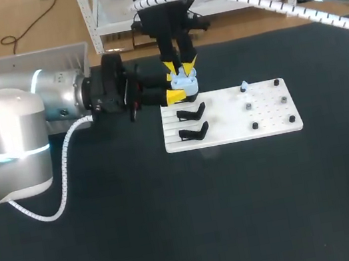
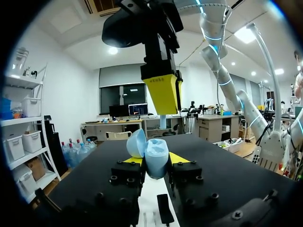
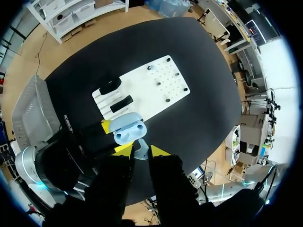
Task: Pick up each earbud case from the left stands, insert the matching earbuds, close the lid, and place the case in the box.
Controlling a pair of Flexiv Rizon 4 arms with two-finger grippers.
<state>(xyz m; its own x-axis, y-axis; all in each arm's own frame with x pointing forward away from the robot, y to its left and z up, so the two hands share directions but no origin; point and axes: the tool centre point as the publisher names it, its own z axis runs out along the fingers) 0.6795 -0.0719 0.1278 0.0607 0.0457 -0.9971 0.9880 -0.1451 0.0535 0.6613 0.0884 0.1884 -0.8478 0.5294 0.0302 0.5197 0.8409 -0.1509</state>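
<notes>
— Where the head view looks down on the black surface, what holds the light-blue rounded plastic earbud case?

— The left tool, clamped on it from two sides, just beside the end of the flat white plastic board that carries the stands. The right tool points straight down over the case.

— And the left wrist view?

— The case sits upright between the left tool's yellow tips. Its lid stands open to one side, and one of the right tool's yellow fingers hangs above it.

— The right wrist view?

— The right tool pinches a small pale earbud right by the open case. Two black stands lie on the board near the case. The grey slatted box is well apart from it.
</notes>
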